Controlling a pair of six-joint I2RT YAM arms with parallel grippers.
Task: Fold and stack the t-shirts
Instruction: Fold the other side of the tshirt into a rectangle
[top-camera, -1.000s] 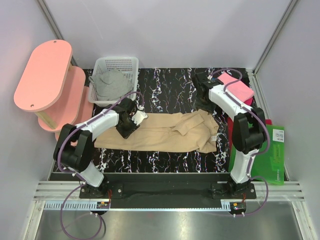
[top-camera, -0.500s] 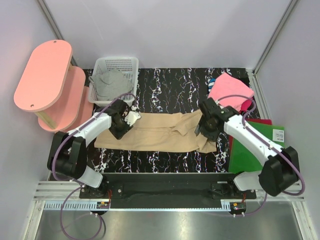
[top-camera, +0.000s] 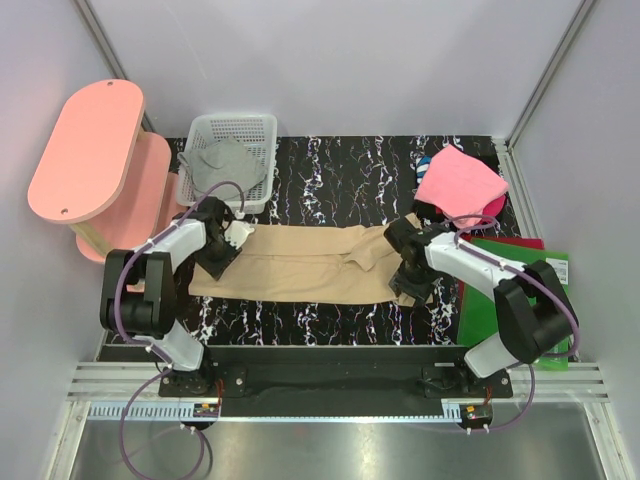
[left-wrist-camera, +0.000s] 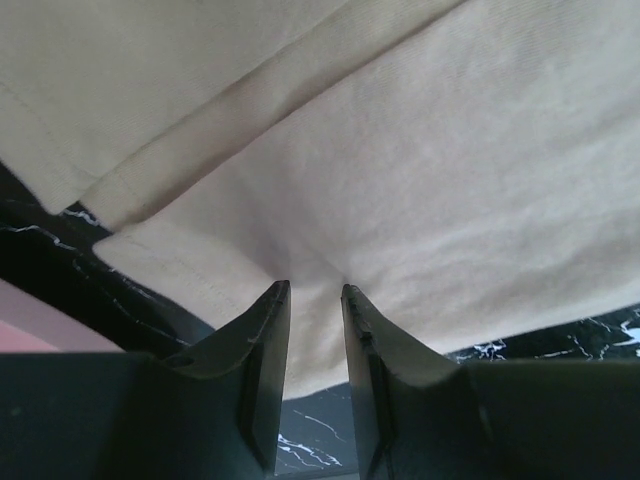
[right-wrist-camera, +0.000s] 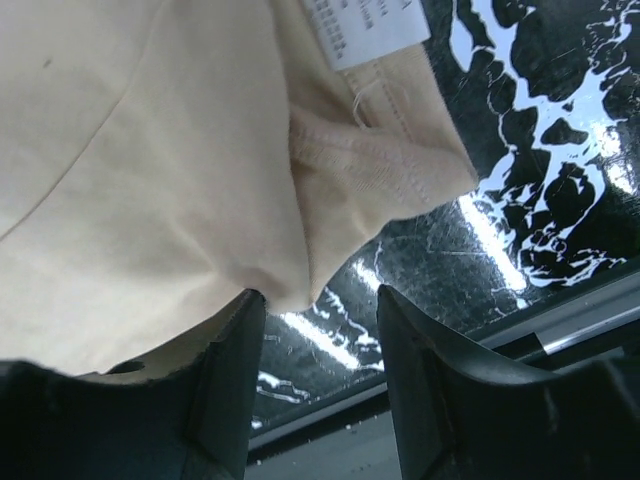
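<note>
The tan t-shirt lies spread lengthwise across the black marble table. My left gripper is over its left end. In the left wrist view this gripper has its jaws a narrow way apart, tips pressing on the tan cloth near a hem. My right gripper is at the shirt's right end. It stands open, with a tan fold against its left finger and the white label just beyond. The pink t-shirt lies at the back right. The grey t-shirt sits in the basket.
A white mesh basket stands at the back left, beside a pink two-tier shelf. A flat green sheet lies off the table's right side, over something red. The table's front edge runs just below the tan shirt.
My right gripper came from over the tan shirt's back right part down toward the front at its right end, jaws narrowing a little. My left gripper slid left along the tan shirt.
</note>
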